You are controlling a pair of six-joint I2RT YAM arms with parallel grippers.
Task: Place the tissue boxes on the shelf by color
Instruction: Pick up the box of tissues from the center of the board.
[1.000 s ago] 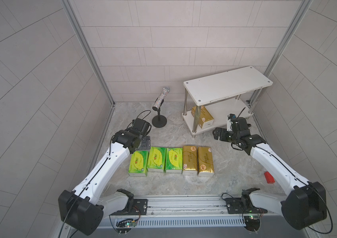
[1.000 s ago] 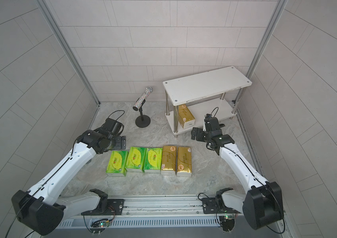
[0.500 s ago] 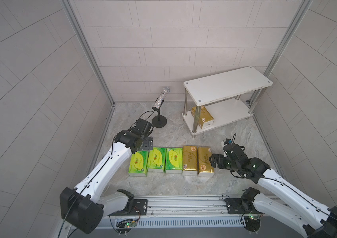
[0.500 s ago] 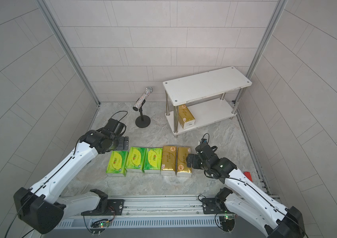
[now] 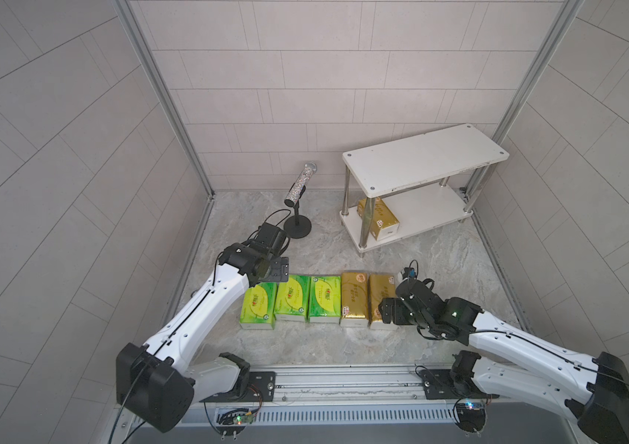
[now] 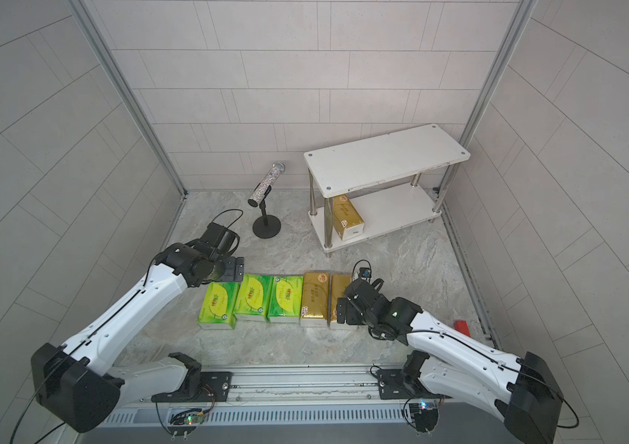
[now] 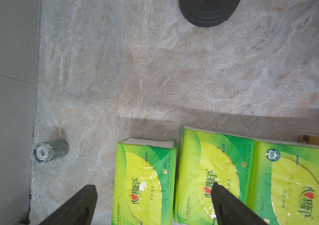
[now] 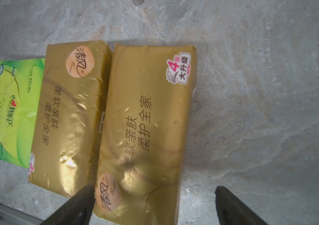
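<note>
Returning from the shelf (image 5: 424, 157), we now hold the right jaws released over the end gold pack (image 8: 145, 120) on the tabletop (image 5: 440, 261); one gold pack (image 5: 382, 221) already lies on the lower board (image 5: 428, 203). The left jaws hover released above the green packs (image 7: 145, 175).

Grey tiled walls (image 5: 305, 96), aluminium corner posts (image 5: 163, 96), marbled stone-look floor (image 5: 440, 261).
</note>
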